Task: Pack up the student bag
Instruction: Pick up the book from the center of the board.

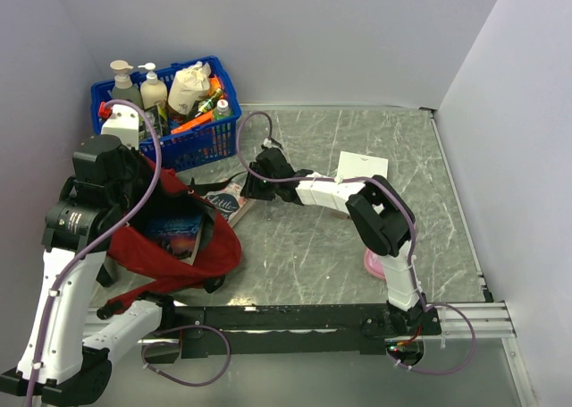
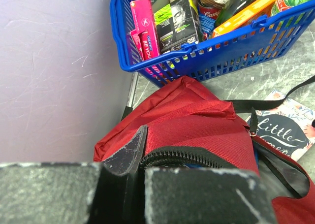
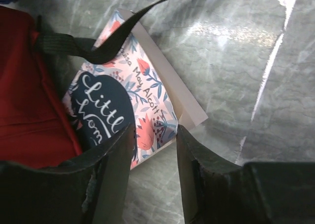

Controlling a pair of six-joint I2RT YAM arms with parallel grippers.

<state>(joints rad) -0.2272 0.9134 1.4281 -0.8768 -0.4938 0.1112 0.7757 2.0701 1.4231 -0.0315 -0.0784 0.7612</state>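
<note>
Dark red soft fabric backpack (image 1: pixel 201 250) with black straps slumps on the grey marbled tabletop (image 1: pixel 340 246) just in front of the blue slotted plastic basket (image 1: pixel 201 143) of bottles. Its mouth gapes on a blue-covered book (image 1: pixel 174 233). A floral paperback (image 1: pixel 230 206) lies against its edge, also in front of the basket.

From the left wrist, the left gripper (image 2: pixel 135 165) is clamped on the backpack's woven, black-zippered rim. The basket beyond holds a pink carton (image 2: pixel 143 27) and a can (image 2: pixel 210 13) reading "Camp".

From the right wrist, the right gripper (image 3: pixel 155 135) holds its scuffed black fingers (image 3: pixel 115 160) apart, straddling the paperback's corner. The cover reads "Little Wom" and "isa May Alcott". A black webbing strap (image 3: pixel 98 49) crosses it.
</note>
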